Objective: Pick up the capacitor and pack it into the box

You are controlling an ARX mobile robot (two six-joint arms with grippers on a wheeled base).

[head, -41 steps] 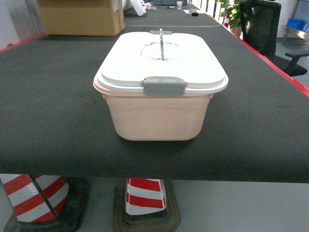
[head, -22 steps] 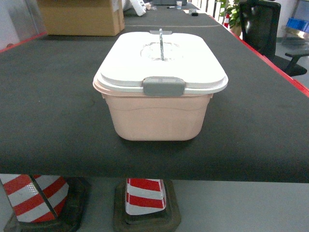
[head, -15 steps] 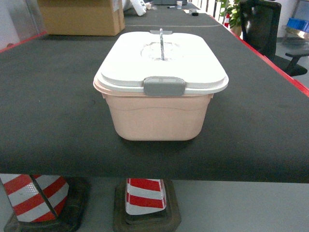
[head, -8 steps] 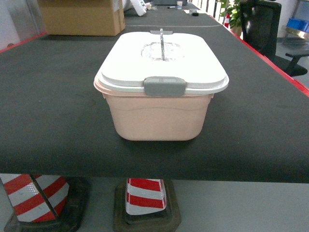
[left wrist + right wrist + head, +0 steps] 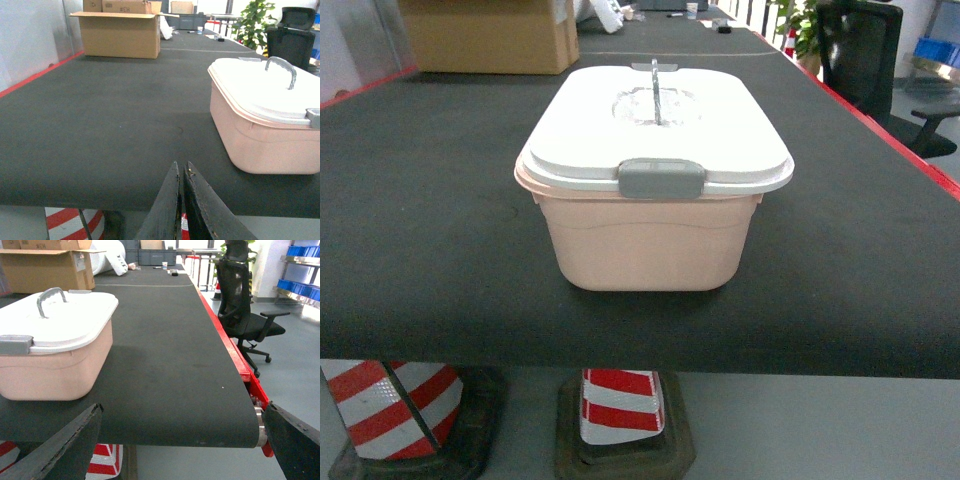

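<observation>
The box (image 5: 645,240), a pale pink tub, stands near the front edge of the black belt with its white lid (image 5: 655,120) on and the grey latch (image 5: 661,177) facing me. It also shows in the left wrist view as the box (image 5: 260,135) at right and in the right wrist view as the box (image 5: 55,365) at left. No capacitor is in view. My left gripper (image 5: 180,169) is shut with nothing between its fingers, low at the belt's near edge, left of the box. My right gripper (image 5: 182,410) is wide open and empty, right of the box.
A brown cardboard carton (image 5: 490,35) sits at the far left of the belt (image 5: 430,230). Red-white cones (image 5: 620,410) stand under the belt's front edge. A black office chair (image 5: 245,315) and blue bins (image 5: 302,290) are off to the right beyond the red belt edge (image 5: 227,345).
</observation>
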